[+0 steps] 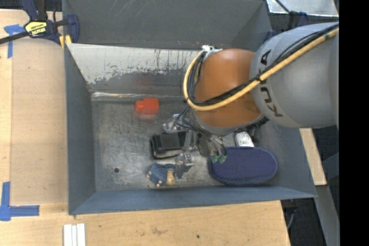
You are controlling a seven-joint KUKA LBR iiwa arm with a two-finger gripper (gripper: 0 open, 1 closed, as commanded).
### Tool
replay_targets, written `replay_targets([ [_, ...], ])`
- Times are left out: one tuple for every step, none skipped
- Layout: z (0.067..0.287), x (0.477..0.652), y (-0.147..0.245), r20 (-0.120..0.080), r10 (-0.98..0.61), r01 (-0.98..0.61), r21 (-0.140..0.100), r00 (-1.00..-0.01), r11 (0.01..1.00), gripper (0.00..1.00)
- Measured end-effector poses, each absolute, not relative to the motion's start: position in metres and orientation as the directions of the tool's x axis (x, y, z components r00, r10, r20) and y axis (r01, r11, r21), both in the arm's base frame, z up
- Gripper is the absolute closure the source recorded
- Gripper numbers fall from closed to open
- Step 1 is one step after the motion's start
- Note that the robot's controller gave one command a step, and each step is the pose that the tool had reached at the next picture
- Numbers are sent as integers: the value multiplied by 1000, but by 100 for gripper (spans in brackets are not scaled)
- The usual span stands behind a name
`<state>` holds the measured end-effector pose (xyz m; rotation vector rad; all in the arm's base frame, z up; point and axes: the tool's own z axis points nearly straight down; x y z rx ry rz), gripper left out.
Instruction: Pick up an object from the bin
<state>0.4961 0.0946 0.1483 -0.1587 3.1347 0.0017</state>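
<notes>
My gripper (pixel 179 146) is low in the middle of the bin, under the arm's orange cover. It is open, with one metal fingertip (pixel 173 124) behind a flat black boxy thing (pixel 162 145) and the other in front of it. The black thing lies on the bin floor between them, its right end hidden by the gripper. A small blue and tan thing (pixel 158 175) lies just in front, near the bin's front wall. An orange-red block (pixel 147 106) sits further back, apart from the gripper.
A dark blue oval case (pixel 245 166) lies at the front right, with a small white thing (pixel 244 139) behind it. The arm covers the bin's right half. Bare floor lies to the left.
</notes>
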Motion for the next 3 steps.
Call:
replay_targets([
  [90, 533, 75, -10, -372, -372, -3, -928, 928, 0],
  [90, 533, 76, -10, -371, -371, -1, -929, 929, 100],
  [262, 541, 74, -4, -382, -382, -2, -924, 924, 100],
])
